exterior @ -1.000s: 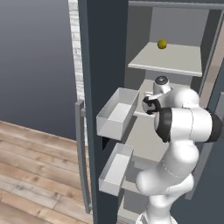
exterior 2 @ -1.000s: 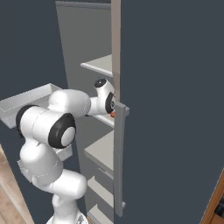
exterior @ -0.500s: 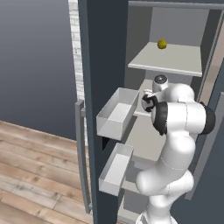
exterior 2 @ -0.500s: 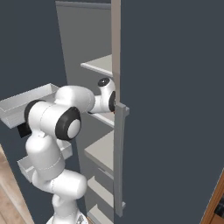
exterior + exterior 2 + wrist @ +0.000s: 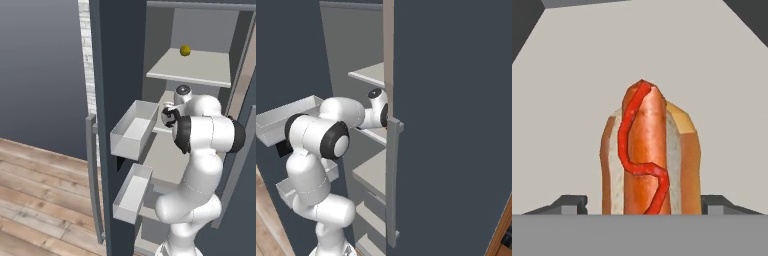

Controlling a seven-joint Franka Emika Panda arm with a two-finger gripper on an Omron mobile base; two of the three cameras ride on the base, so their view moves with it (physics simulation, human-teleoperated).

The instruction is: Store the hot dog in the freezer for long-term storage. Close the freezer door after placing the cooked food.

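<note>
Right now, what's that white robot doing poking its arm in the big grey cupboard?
It is putting a hot dog away in the freezer. The arm reaches in over a pale shelf, and the hot dog sits between the claw's fingertips. The freezer door stands open. A small yellow ball sits on the shelf above.

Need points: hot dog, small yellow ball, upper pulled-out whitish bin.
Orange-tan bun hot dog with orange-brown sausage (image 5: 649, 160), hand view, middle of the sausage.
Small yellow ball (image 5: 185, 50), left base view, its centre.
Upper pulled-out whitish bin (image 5: 126, 147), left base view, its front wall.
</note>
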